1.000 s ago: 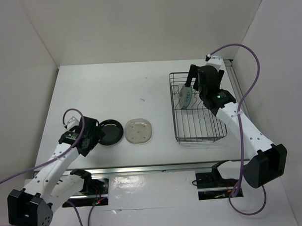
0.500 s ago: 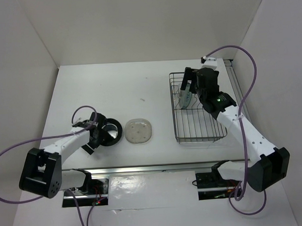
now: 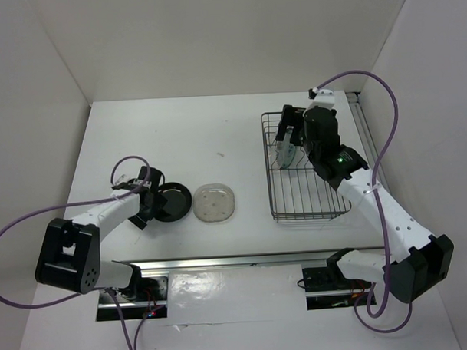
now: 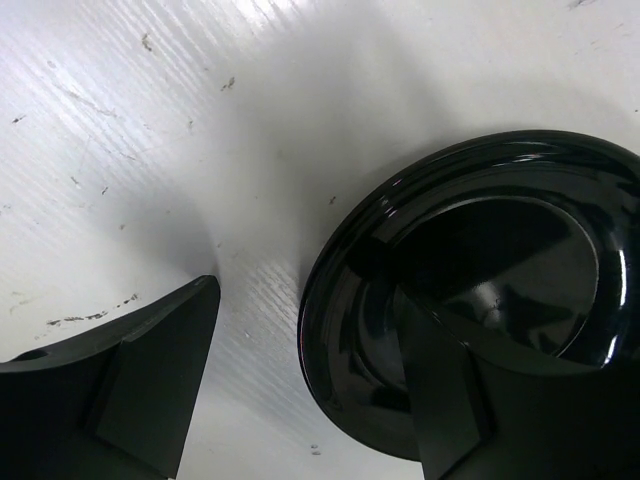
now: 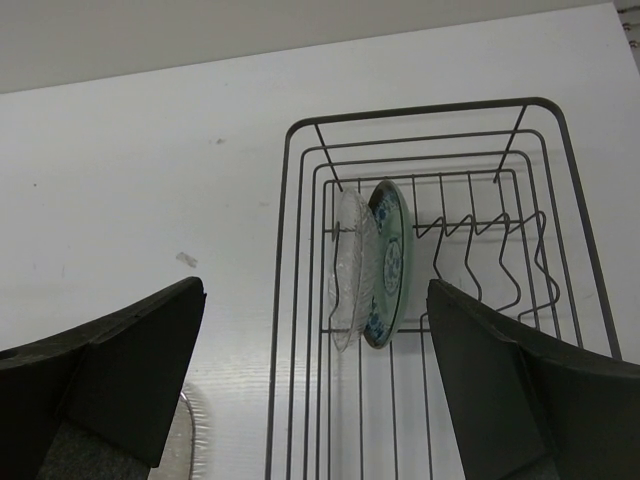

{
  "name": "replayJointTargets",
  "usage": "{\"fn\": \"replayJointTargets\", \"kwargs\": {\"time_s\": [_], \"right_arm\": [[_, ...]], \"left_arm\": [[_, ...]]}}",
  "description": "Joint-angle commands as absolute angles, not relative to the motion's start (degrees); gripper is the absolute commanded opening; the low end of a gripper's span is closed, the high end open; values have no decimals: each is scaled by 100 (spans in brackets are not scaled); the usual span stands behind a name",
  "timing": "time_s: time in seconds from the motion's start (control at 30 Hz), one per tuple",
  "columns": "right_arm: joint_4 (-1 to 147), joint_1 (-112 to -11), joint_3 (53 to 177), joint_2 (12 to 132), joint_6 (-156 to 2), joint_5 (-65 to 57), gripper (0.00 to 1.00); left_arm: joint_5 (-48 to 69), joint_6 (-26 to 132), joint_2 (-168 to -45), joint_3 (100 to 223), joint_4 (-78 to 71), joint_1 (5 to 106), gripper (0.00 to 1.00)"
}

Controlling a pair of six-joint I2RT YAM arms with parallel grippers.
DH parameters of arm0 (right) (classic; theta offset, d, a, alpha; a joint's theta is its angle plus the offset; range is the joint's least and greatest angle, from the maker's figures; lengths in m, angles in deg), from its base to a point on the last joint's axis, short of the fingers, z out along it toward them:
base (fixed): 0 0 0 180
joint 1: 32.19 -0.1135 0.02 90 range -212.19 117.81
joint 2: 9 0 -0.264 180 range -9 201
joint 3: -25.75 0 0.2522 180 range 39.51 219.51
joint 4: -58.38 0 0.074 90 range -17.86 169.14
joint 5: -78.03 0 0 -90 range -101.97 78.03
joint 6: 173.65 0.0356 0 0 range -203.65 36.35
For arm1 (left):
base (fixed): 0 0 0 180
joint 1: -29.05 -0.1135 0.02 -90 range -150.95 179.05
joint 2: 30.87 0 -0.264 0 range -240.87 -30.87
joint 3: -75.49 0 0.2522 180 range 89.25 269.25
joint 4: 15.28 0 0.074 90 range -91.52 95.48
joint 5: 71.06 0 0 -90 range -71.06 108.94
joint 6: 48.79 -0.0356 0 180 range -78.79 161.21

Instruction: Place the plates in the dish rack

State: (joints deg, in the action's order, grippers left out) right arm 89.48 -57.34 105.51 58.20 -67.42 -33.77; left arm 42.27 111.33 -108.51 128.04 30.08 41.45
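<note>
White table (image 3: 178,131) boxed in by white walls. We see left gripper (image 3: 148,201) low at black plate (image 4: 500,260), jaws apart straddling its rim, one finger on the table outside, the other over the plate's well, not clamped. Black plate lies flat, whitish square plate (image 3: 214,202) flat beside it, toward dish rack (image 5: 290,300). Right gripper (image 3: 288,135) hovers over the rack's far end, jaws wide, empty. Clear plate (image 5: 350,270) and blue-green plate (image 5: 392,262) stand on edge side by side in the rack
</note>
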Motion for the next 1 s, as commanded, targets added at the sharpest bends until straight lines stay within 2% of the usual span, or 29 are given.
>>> {"fn": "replayJointTargets", "kwargs": {"time_s": [0.0,0.13,0.23,0.3,0.37,0.4,0.5,0.53,0.7,0.77,0.83,0.97], "right_arm": [[8567,-5777,10517,5648,-6739,-3306,99],[8567,-5830,10517,5648,-6739,-3254,99],[8567,-5830,10517,5526,-6739,-3254,99],[8567,-5830,10517,5473,-6739,-3254,99],[8567,-5830,10465,5420,-6739,-3315,99],[8567,-5830,10464,5420,-6739,-3315,99],[8567,-5882,10464,5367,-6739,-3315,99],[8567,-5882,10464,5367,-6739,-3315,99],[8515,-5882,10464,5314,-6739,-3315,99],[8515,-5882,10464,5314,-6739,-3315,99],[8515,-5882,10464,5314,-6739,-3315,99],[8515,-5882,10464,5314,-6739,-3262,99]], "left_arm": [[4329,10932,-10891,13038,2872,4118,83],[4329,10932,-11119,13091,2819,4065,75],[4276,10879,-11339,13196,2766,4065,75],[4223,10827,-11453,13197,2766,4065,66],[4153,10827,-11506,13249,2766,4065,66],[4153,10827,-11507,13249,2766,4065,57],[4153,10827,-11507,13249,2766,4065,52],[4153,10827,-11507,13249,2766,4065,46],[4206,10827,-11331,13188,2766,4065,41],[4258,10774,-11331,13126,2766,4065,26],[4337,10774,-11217,13074,2766,4012,0],[4443,10827,-10971,13073,2766,4012,0]]}}
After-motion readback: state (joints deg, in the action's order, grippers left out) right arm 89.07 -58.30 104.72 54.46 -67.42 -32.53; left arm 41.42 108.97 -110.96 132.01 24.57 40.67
